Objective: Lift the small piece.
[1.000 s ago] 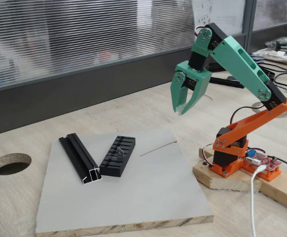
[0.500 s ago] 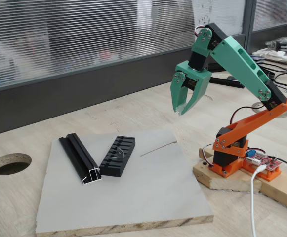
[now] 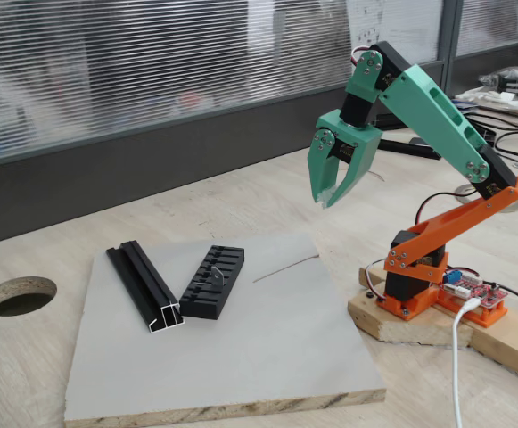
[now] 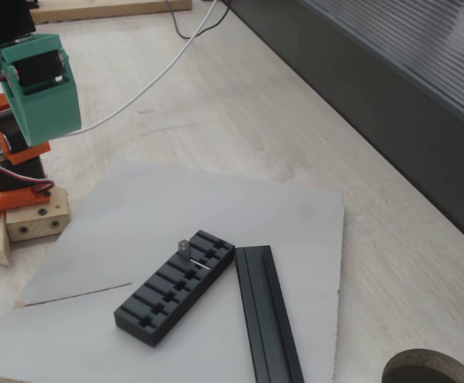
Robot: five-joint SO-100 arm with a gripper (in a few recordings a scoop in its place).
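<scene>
The small piece (image 3: 215, 272), a thin silvery clip, rests on top of the black ridged block (image 3: 212, 283) on the grey board (image 3: 267, 357). In another fixed view the small piece (image 4: 187, 250) stands up from the far end of the ridged block (image 4: 176, 287). My green gripper (image 3: 324, 201) hangs in the air, up and to the right of the block and well clear of it. It points down, its fingers meet at the tips and nothing is held.
A long black channel rail (image 3: 144, 287) lies left of the block, beside it (image 4: 267, 319) in the other view. A round hole (image 3: 18, 294) is cut in the table at left. The orange arm base (image 3: 419, 285) sits on a wooden plate at right, with cables behind.
</scene>
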